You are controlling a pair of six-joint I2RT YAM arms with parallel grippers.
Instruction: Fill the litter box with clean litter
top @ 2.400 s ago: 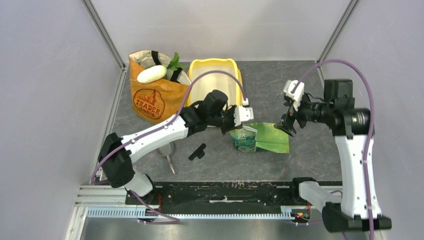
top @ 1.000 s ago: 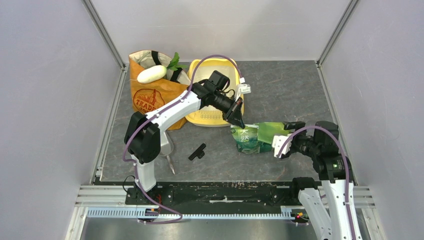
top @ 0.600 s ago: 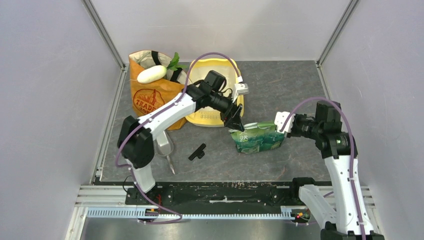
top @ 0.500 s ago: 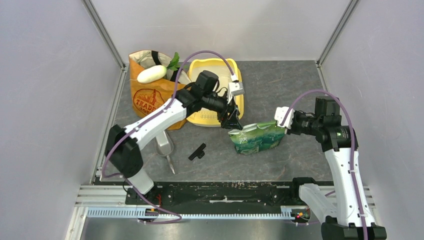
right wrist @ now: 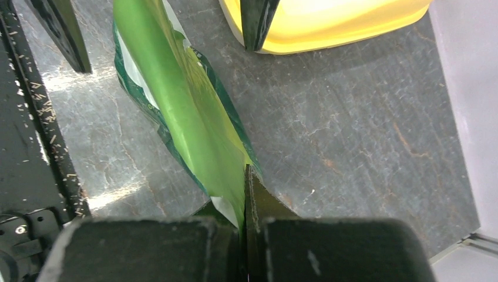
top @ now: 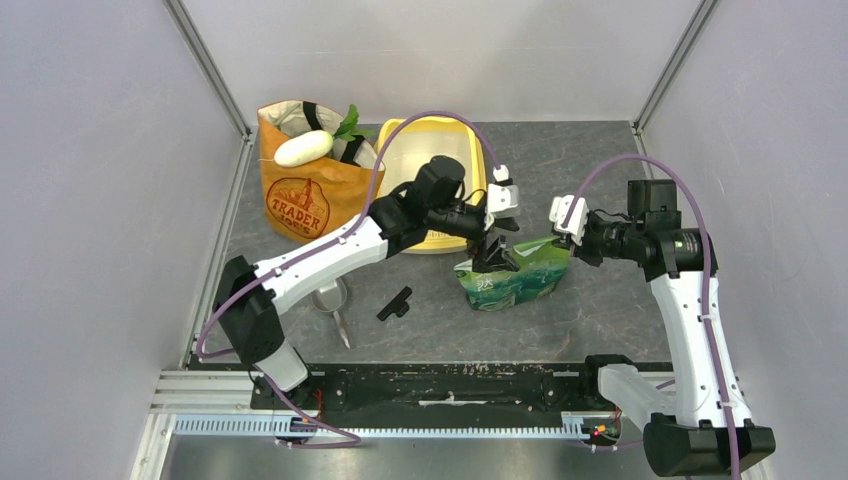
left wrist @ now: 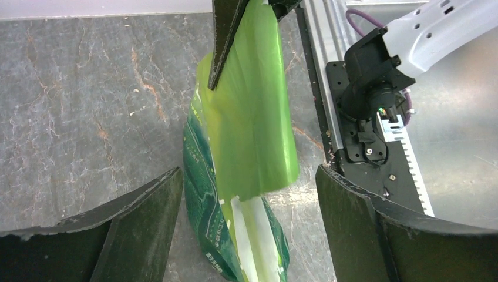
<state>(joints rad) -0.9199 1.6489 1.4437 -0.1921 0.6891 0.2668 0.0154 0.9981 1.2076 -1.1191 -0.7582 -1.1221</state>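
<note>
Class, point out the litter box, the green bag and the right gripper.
litter box point(top: 432, 123), top view, far rim.
green bag point(top: 520, 283), top view, lower face.
right gripper point(right wrist: 246, 179), right wrist view, closed fingertips.

You can read "TRADER" on the orange paper bag point(top: 300, 203) at ten o'clock; the green foil bag point(top: 518, 281) carries white print too small to read.

This is a robot test cell in a lab. Plain pale grey wall panels point(top: 100, 200) framed by slanted aluminium struts point(top: 205, 65) enclose a dark grey stone-patterned tabletop point(top: 590, 160). Two white-and-black robot arms point(top: 320, 260) are bolted to a black metal base rail point(top: 450, 385).
</note>
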